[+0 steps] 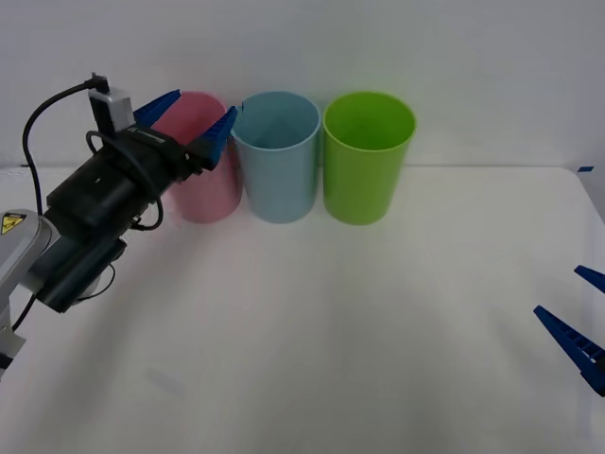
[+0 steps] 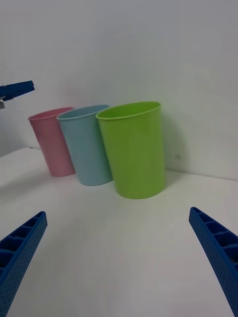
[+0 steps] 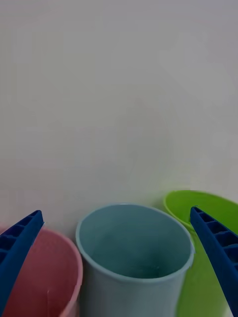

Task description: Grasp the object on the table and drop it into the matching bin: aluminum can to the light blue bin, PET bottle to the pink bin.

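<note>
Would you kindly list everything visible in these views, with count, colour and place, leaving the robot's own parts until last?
pink bin: one, pink, far side of the table, leftmost of the row.
light blue bin: one, light blue, middle of the row.
lime green bin: one, lime green, rightmost of the row.
table: one, white, under the bins.
left end effector: one, blue fingers, open, raised at the pink bin's rim.
right end effector: one, blue fingers, open, at the table's right edge.

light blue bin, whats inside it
Looking into the light blue bin from the left pincer, open above the rim, only bare inner wall shows; no can is visible. The floor is not clearly visible.
</note>
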Robot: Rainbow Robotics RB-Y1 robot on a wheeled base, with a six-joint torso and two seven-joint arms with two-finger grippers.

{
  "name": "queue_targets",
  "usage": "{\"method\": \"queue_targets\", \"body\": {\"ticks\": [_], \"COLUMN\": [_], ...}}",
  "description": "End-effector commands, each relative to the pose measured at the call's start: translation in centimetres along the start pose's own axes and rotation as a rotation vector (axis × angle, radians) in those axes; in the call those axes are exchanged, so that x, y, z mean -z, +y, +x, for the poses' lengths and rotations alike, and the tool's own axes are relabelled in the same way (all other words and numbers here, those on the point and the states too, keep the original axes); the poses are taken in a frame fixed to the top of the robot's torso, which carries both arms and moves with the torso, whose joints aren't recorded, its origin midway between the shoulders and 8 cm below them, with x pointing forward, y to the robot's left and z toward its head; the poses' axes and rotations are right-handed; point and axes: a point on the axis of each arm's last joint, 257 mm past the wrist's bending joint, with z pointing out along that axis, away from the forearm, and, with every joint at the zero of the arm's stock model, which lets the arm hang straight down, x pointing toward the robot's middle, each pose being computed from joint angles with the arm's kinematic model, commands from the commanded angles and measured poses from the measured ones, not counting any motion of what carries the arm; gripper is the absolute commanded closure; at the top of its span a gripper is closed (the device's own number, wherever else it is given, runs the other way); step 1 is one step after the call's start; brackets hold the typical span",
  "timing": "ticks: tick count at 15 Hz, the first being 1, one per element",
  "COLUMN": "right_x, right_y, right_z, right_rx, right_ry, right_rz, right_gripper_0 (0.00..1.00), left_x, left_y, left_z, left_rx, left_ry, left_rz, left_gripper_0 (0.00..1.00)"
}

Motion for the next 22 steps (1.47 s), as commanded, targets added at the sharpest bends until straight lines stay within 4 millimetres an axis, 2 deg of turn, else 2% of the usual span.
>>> {"method": "queue_targets", "body": {"ticks": [1,7,13,16,20,22], "right_x": [0.0,0.0,0.0,0.0,0.0,0.0], "right_y": [0.0,0.0,0.0,0.0,0.0,0.0], "right_z": [0.0,0.0,0.0,0.0,0.0,0.0], "right_rx": [0.000,0.000,0.000,0.000,0.000,0.000], "right_ry": [0.000,0.000,0.000,0.000,0.000,0.000], "right_rz": [0.000,0.000,0.000,0.000,0.000,0.000], "right_gripper_0": [0.00,0.00,0.00,0.00,0.00,0.00], "left_x": [4.1,13.5,21.7,24.8,27.5,29.2], "left_y": [0.8,3.0,4.2,4.6,5.3,5.7], "left_z": [0.5,1.8,2.8,3.5,1.8,1.7], "left_rx": [0.011,-0.024,-0.090,-0.158,-0.084,-0.057], "left_ry": [0.006,0.060,0.149,0.229,0.267,0.306], "left_rz": [-0.001,-0.029,-0.002,0.024,0.050,0.053], "left_gripper_0": [0.00,0.00,0.00,0.00,0.00,0.00]}}
